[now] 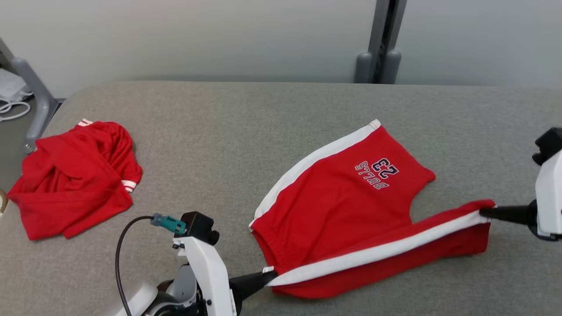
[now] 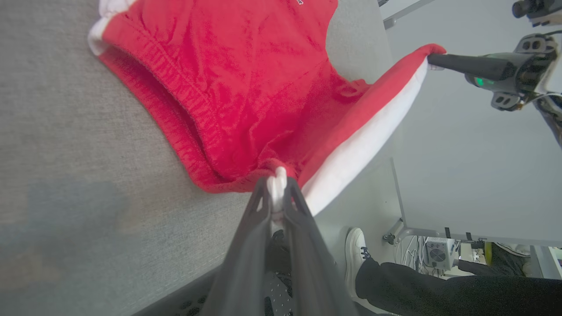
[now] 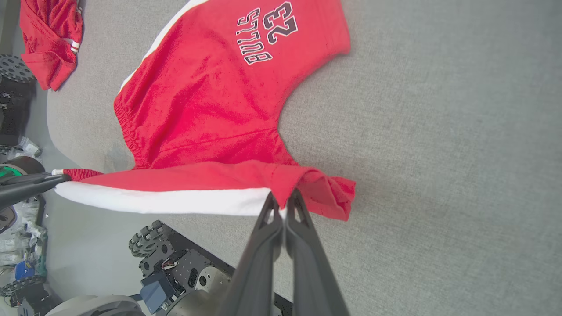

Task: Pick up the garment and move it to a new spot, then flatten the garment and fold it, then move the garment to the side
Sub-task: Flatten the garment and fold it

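Observation:
The garment [image 1: 347, 206] is red with white side stripes and black letters with the number 23. Most of it lies on the grey table [image 1: 263, 123], right of centre. Its near edge is lifted and stretched taut between my two grippers. My left gripper [image 1: 270, 276] is shut on the near-left corner, at the white stripe by the gathered band [image 2: 276, 184]. Off to the right, my right gripper [image 1: 483, 213] is shut on the other end of that stripe [image 3: 283, 202]. The garment [image 2: 246, 87] [image 3: 210, 101] shows in both wrist views.
A second red garment [image 1: 74, 180] with striped white trim lies crumpled at the table's left end. A grey post [image 1: 380, 44] stands behind the table. A person's shoe and dark trouser leg [image 2: 358, 254] are beside the table's near edge, above my wheeled base [image 3: 184, 267].

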Tool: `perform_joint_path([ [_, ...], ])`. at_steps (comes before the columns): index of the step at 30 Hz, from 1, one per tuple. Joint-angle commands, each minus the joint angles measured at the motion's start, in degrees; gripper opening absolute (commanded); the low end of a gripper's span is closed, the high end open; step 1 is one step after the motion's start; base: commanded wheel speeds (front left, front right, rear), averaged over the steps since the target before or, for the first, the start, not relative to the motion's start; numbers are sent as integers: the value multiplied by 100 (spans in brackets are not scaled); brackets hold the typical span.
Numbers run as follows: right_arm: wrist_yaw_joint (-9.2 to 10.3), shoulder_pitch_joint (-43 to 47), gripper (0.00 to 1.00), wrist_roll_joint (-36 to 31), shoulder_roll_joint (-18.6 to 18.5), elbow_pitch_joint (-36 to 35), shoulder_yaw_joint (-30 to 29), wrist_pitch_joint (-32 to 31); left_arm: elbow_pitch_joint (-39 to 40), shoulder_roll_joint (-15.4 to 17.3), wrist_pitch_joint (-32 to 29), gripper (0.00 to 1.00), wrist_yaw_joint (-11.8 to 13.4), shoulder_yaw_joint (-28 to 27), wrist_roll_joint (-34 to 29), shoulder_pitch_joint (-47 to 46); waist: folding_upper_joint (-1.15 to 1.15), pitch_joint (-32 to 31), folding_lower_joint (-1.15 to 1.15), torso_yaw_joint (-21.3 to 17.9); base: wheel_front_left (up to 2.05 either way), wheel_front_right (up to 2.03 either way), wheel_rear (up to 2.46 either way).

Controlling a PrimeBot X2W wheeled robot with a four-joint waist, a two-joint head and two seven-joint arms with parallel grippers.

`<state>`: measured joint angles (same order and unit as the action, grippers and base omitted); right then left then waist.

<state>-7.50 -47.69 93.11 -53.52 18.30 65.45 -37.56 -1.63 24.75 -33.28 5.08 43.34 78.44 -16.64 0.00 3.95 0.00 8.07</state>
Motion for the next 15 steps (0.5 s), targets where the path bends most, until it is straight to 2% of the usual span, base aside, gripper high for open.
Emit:
perform_joint_path([
  [1,2,-155,0,-33,58,112,-42,-55,-60,-22,-25,0,-48,-50,40,-157,0,227,0,226,0,0,0],
  [15,2,-1630,0,-147,873,1719,-185,-580,-1199,-1090,118,0,-461,-247,223,-1275,0,1077,0,897,0,0,0],
])
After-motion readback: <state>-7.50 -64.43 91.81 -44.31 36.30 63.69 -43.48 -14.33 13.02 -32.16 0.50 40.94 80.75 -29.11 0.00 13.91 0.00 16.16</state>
